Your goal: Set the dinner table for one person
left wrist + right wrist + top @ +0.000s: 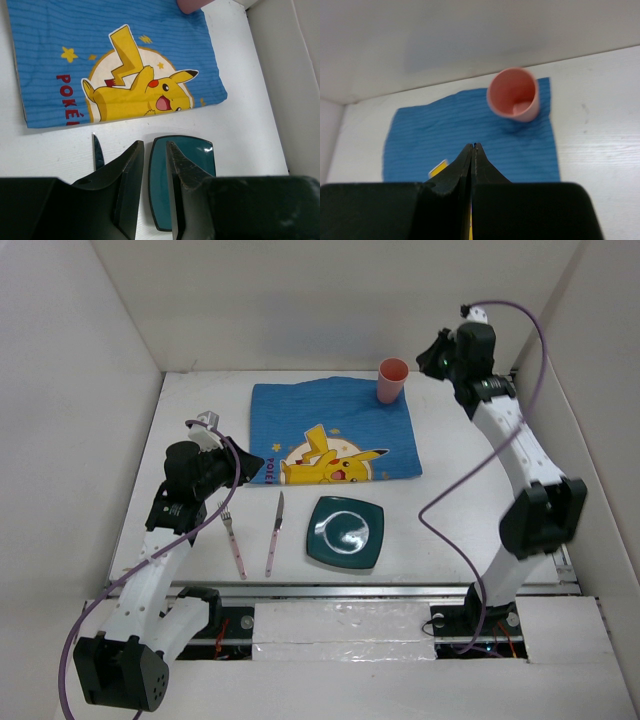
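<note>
The white dinner table [455,490] carries a blue placemat [300,410] with a yellow cartoon print. A pink cup [392,380] stands upright on the mat's far right corner. A teal square plate [345,532] lies on bare table in front of the mat, with a knife [275,532] and a fork [233,532] to its left. My left gripper [250,462] hovers at the mat's near left corner, jaws slightly apart and empty [154,145]. My right gripper [430,352] is raised right of the cup, shut and empty [473,145].
White walls enclose the table on the left, back and right. A metal rail [350,590] runs along the near edge. The right arm's purple cable [440,502] loops above the table right of the plate.
</note>
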